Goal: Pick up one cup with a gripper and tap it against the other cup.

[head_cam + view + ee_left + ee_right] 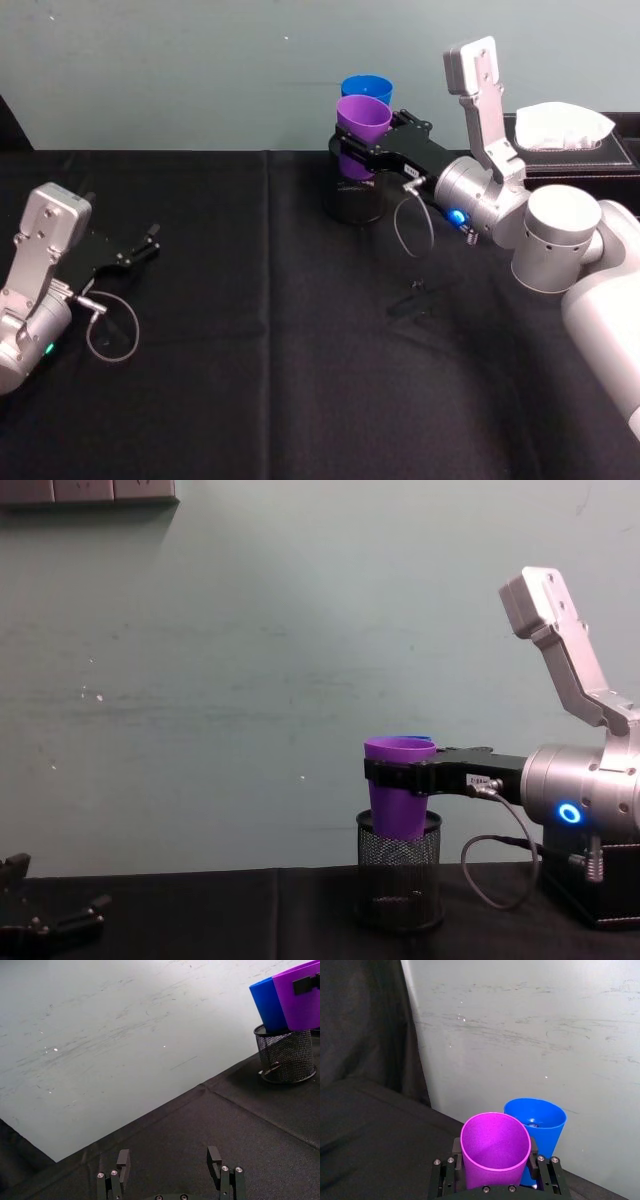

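Okay, you're at the tap step. The right gripper (362, 148) is clamped across the purple cup (495, 1142), one flat jaw on each side of its wall just below the rim, and the cup hangs upright off the table. The blue cup (542, 1120) stands in the black mesh cylinder (285, 1055) near the back wall, directly behind the purple one in the head view. In the left wrist view the two cup walls sit side by side with no gap I can make out, so they're touching or just short of it; I can't call contact from these angles. The chest view puts the purple base about level with the mesh rim, so watch that edge. The pick looks done and the tap is what's left. My read on the next move: a short, slow push toward the wall until the cups meet, keeping the cup upright and at the same height, or the base may catch the mesh and tip the holder. The plastic is thin, so a hard knock could twist it in the jaws. The left gripper (170, 1160) is parked low over the black cloth (250, 400) at far left, jaws spread wide with nothing between them.
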